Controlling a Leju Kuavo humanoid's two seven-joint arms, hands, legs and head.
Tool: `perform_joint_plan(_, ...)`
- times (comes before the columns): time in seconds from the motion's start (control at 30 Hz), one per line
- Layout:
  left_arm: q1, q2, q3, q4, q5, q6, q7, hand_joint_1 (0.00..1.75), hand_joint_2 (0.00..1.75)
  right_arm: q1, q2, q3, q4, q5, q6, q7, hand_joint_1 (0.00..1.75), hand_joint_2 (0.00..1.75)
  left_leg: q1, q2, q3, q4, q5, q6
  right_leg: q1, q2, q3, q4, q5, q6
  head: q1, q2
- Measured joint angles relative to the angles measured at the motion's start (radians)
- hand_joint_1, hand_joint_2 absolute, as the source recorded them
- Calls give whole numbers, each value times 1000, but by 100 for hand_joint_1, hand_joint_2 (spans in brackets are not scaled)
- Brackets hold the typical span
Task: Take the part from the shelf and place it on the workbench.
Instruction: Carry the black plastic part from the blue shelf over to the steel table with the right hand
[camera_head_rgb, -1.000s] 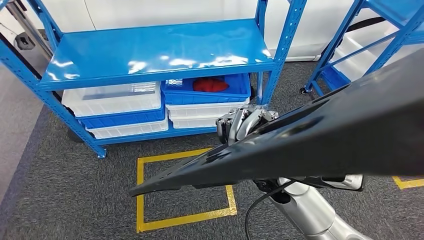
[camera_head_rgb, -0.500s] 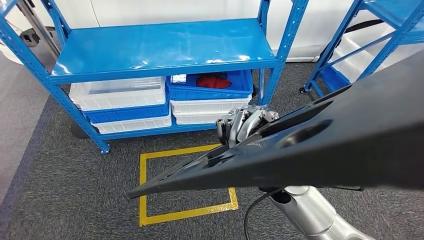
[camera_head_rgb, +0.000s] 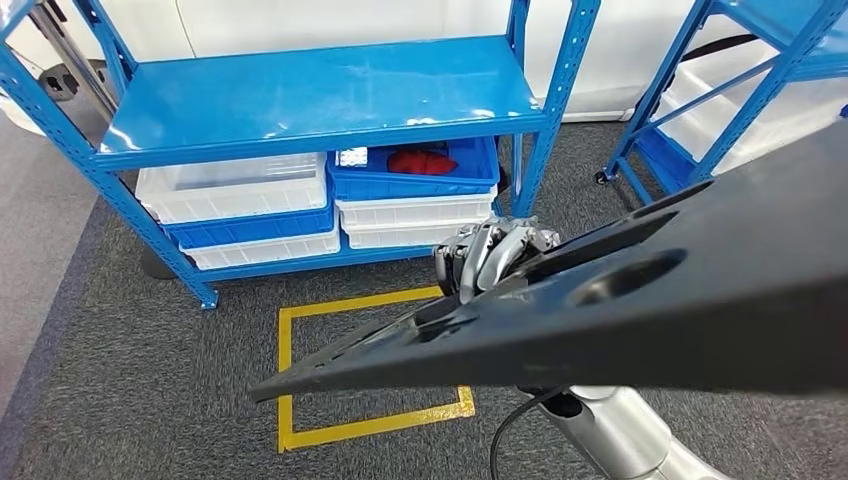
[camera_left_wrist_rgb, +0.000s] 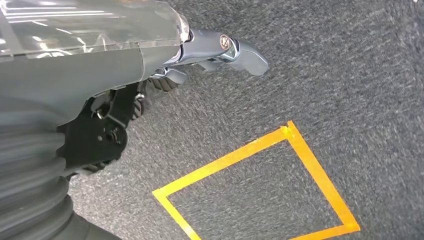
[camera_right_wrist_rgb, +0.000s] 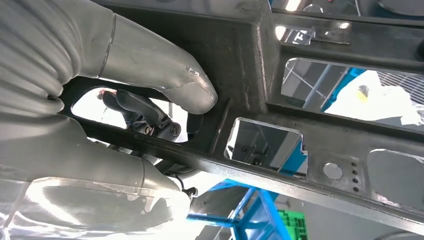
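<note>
Head view: right hand (camera_head_rgb: 492, 255) clamping the long black part (camera_head_rgb: 600, 320), carrying it clear above the carpet, away from the blue shelf (camera_head_rgb: 320, 95).
Left wrist view: left hand (camera_left_wrist_rgb: 220, 47) hanging free over the yellow tape square (camera_left_wrist_rgb: 260, 185), fingers loosely extended, gripping nothing.
Right wrist view: thumb (camera_right_wrist_rgb: 165, 70) pressing the part's frame, steadying against tipping.

Head view: high, facing forward-down over blue shelf (camera_head_rgb: 320, 95) and carpet. Left wrist view: close above carpet; shares yellow tape square (camera_head_rgb: 372, 365) (camera_left_wrist_rgb: 260, 185). Right wrist view: tight beneath black part (camera_right_wrist_rgb: 300, 115).
</note>
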Motion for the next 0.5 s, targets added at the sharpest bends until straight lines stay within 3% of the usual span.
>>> perform_joint_plan(0.1,0,0,0,0,0,0,1,0,175,2,3,0,-4,3,1,1,175,175,-4,-2,-3,-14,4,22,2,1,-10,6,5,18,0,0)
perform_joint_plan(0.17,1,0,0,0,1,1,2,0,175,4,5,0,-5,6,2,1,175,175,-3,-1,-5,-18,13,36,-3,1,-21,30,-15,28,0,0)
perform_joint_plan(0.2,0,0,1,0,2,1,2,0,175,5,6,0,-6,9,3,1,175,175,-2,0,-7,-20,17,42,-4,2,-37,68,-43,32,0,0)
perform_joint_plan(0.27,0,0,2,0,2,2,3,0,175,9,11,0,-6,15,7,3,175,175,-4,1,-15,-20,22,48,-5,1,-92,198,-116,37,0,0)
perform_joint_plan(0.33,0,0,4,0,2,3,3,0,175,17,17,0,-8,19,15,7,175,175,-6,2,-22,-18,26,50,-5,1,-126,289,-146,38,0,0)
perform_joint_plan(0.37,1,0,5,0,2,4,4,0,175,21,20,0,-9,20,21,10,175,175,-7,3,-23,-17,27,49,-5,1,-116,279,-133,36,0,0)
perform_joint_plan(0.4,1,-1,6,0,2,4,4,0,175,23,23,0,-11,20,28,14,175,175,-7,4,-24,-17,27,49,-5,-1,-88,233,-107,33,0,0)
perform_joint_plan(0.43,1,-2,7,0,2,4,5,0,175,23,26,-1,-12,20,35,19,175,175,-8,6,-24,-16,28,47,-4,-8,-47,163,-75,28,0,0)
perform_joint_plan(0.5,1,-4,7,0,2,5,6,0,175,23,33,-5,-14,20,46,25,175,175,-12,9,-24,-14,29,40,5,-32,16,42,-40,16,0,0)
